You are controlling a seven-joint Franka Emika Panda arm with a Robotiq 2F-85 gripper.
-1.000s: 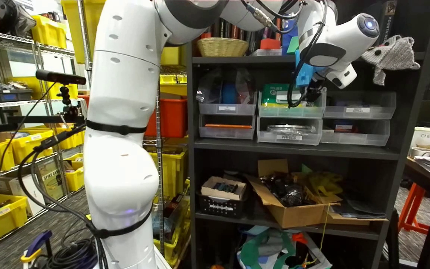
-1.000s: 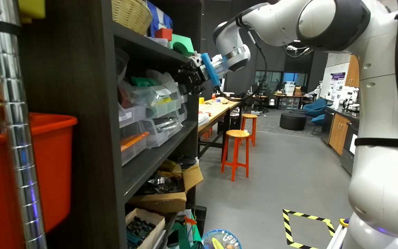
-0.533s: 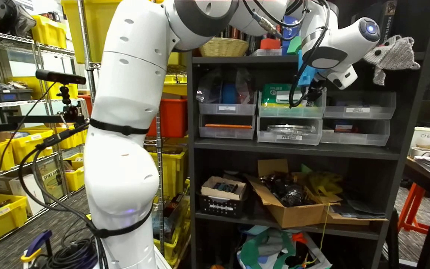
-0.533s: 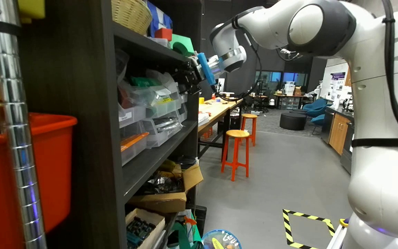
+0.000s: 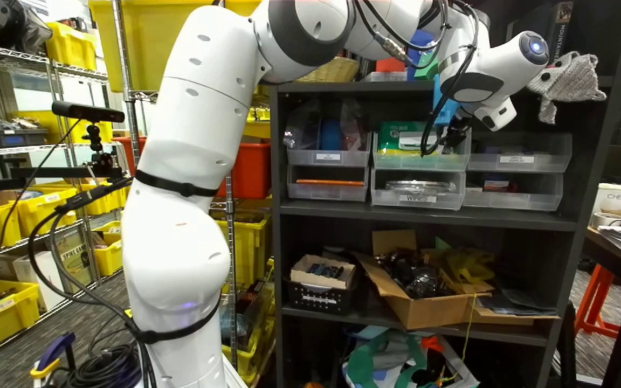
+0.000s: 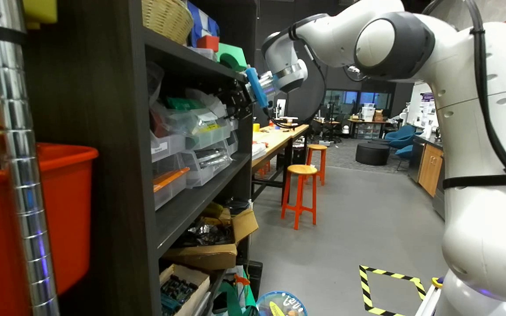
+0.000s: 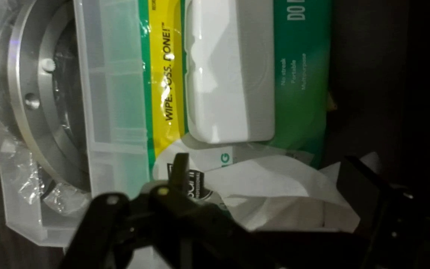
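Gripper (image 7: 266, 164), fingers apart, near wipes pack (image 7: 302, 97) in clear bin (image 7: 99, 97); crumpled white sheet (image 7: 271, 175) between fingers, contact unclear
Pack reads "WIPE. TOSS. DONE!", "No streak", "Portable", "Multipurpose"; lower bin (image 5: 388, 201) labelled "WIRES"
Dark shelf (image 5: 429, 214), "CHEMEX" box (image 5: 620, 200) beyond; grey floor (image 6: 349, 219), orange-legged stools (image 6: 302, 170)

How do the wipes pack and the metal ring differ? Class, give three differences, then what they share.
Colour: the wipes pack is green, yellow and white with printed words, while the metal ring is grey with no print in view.
Shape: the pack is straight-edged; the ring is round.
Place: the pack sits in the upper bin; the ring lies in the lower bin labelled WIRES.
Both are in see-through plastic bins.
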